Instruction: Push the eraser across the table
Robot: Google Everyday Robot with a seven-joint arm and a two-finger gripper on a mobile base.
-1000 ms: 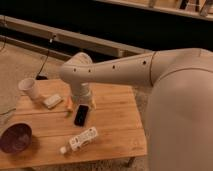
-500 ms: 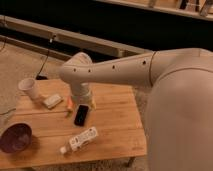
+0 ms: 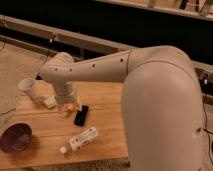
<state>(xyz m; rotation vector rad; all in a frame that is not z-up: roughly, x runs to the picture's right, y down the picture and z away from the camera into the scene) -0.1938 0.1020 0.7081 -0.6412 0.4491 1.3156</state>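
Eraser (image 3: 81,115), a flat black block near the middle of the table (image 3: 111,131) just beside the gripper (image 3: 70,105), whose open or closed state cannot be told, looks light, rigid and free-sliding, best nudged squarely on its long side.

White cup (image 3: 29,90), purple bowl (image 3: 15,138), bottle (image 3: 82,138)

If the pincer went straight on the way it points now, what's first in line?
The pincer points down at the table. It would likely meet the orange stick under it first, or else bare wood beside the eraser. Depth is unclear.
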